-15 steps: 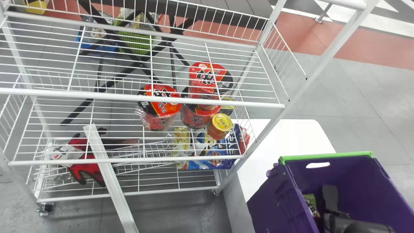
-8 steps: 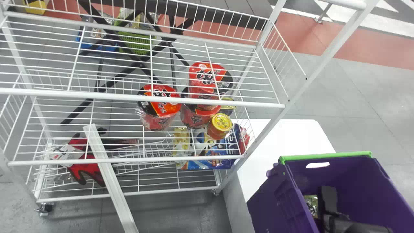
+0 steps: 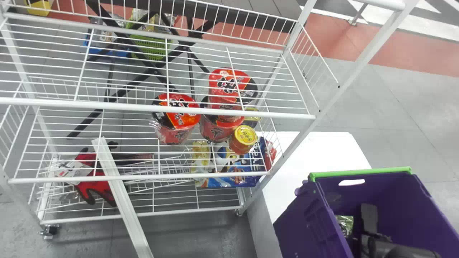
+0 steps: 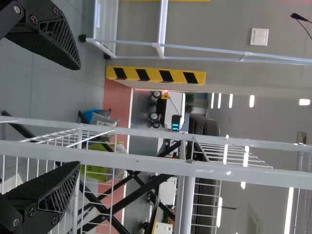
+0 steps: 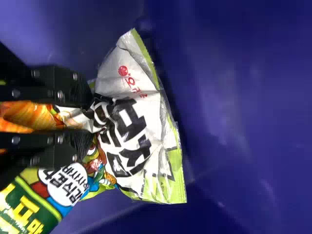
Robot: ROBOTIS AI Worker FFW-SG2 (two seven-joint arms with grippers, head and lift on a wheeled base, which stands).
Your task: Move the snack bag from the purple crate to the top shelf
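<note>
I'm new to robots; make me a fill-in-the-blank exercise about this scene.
The right gripper grips the snack bag inside the ____ crate. The crate's far rim is coloured ____. The left gripper is ____, not shut. The gloves on the rack are red and ____.
Missing words: purple; green; open; black.

The robot's black right arm [image 3: 401, 250] enters at the lower right of the head view, its right pincer [image 3: 369, 218] held low with a flat finger pointing toward the top of the frame. Seen from the right wrist, the right pincer [image 5: 86, 117] is drawn into a tight pinch, its two dark fingers side by side with a narrow gap between. The left pincer [image 4: 78, 116] hangs wide, its tapered, lattice-sided fingers well apart.
</note>
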